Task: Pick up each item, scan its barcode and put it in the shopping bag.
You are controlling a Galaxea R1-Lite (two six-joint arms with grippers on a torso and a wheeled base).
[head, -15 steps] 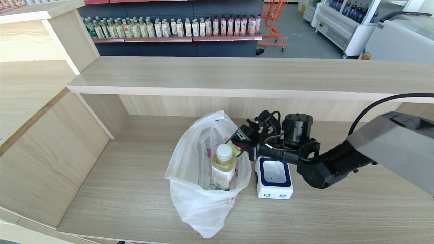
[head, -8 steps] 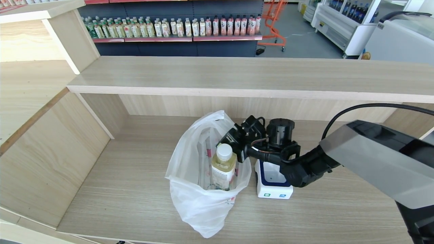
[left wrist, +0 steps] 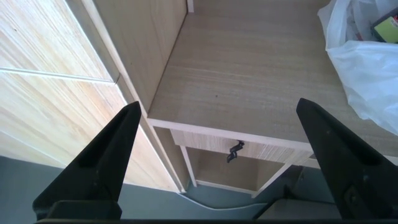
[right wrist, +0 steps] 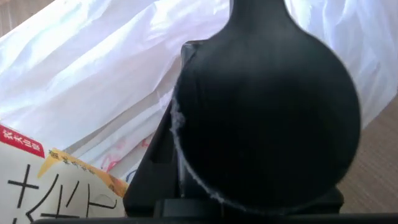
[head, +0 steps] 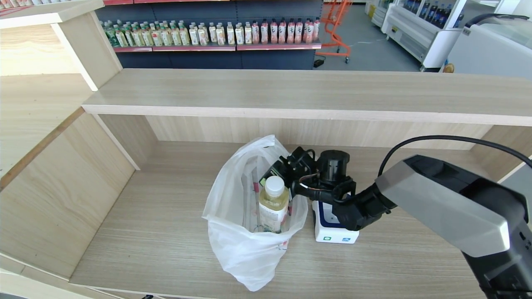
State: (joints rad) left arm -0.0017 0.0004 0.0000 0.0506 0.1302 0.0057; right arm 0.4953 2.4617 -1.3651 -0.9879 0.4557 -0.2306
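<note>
Since the earlier frames the right gripper (head: 272,171) has moved lower and further into the shopping bag (head: 249,236) mouth. The bag, the bottle (head: 273,203) and the scanner have not shifted.

Head view: the white bag stands open on the wooden counter (head: 158,232). The bottle is upright inside it, white cap up. The right gripper sits at the bag's mouth, just behind the bottle cap, with its arm crossing above the scanner. The scanner is just beside the bag on the robot's right. This gripper is partly closed around an item.

Left wrist view: the left gripper (left wrist: 217,106) is spread wide with nothing between its prongs. It hangs off the counter's front edge, well apart from the bag, which shows at the far corner.

Right wrist view: a dark rounded part blocks most of the frame. The bag's white plastic is close behind it. A packet (right wrist: 56,180) with red and yellow print shows against that plastic.
</note>
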